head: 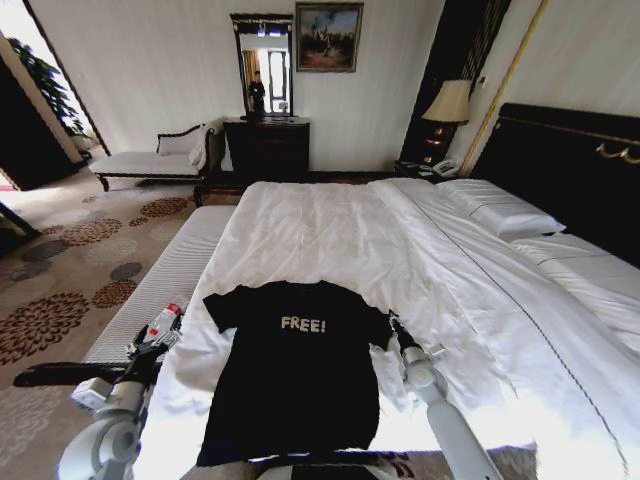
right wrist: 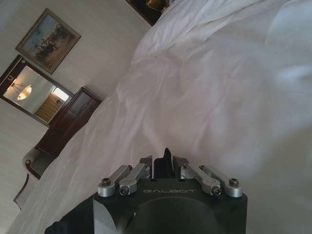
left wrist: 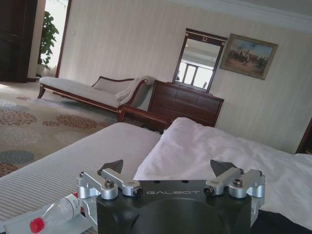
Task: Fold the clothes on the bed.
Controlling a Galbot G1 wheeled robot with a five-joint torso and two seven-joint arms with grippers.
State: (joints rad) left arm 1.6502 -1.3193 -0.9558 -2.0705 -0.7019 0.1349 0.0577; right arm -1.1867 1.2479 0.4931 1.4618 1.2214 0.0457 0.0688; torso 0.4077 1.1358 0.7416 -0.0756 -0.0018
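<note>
The clothes are one black T-shirt [head: 295, 375] with white "FREE!" lettering. It lies flat, chest up, on the near end of the bed [head: 330, 225], on the white duvet. My left gripper [head: 162, 328] is just off the shirt's left sleeve. In the left wrist view the left gripper [left wrist: 168, 168] is open, its fingers [left wrist: 116, 165] wide apart and holding nothing. My right gripper [head: 394, 323] is at the edge of the right sleeve. The right wrist view shows the right gripper [right wrist: 165, 161] partly open over the white duvet, with a bit of black fabric [right wrist: 63, 225] beside its body.
A grey striped bench [head: 170, 270] runs along the bed's left side. A small red-capped bottle [left wrist: 52, 215] lies close by the left gripper. A chaise [head: 150, 160], a dark dresser [head: 266, 150] and a lamp [head: 449, 102] stand by the far wall. Patterned carpet [head: 70, 260] is on the left.
</note>
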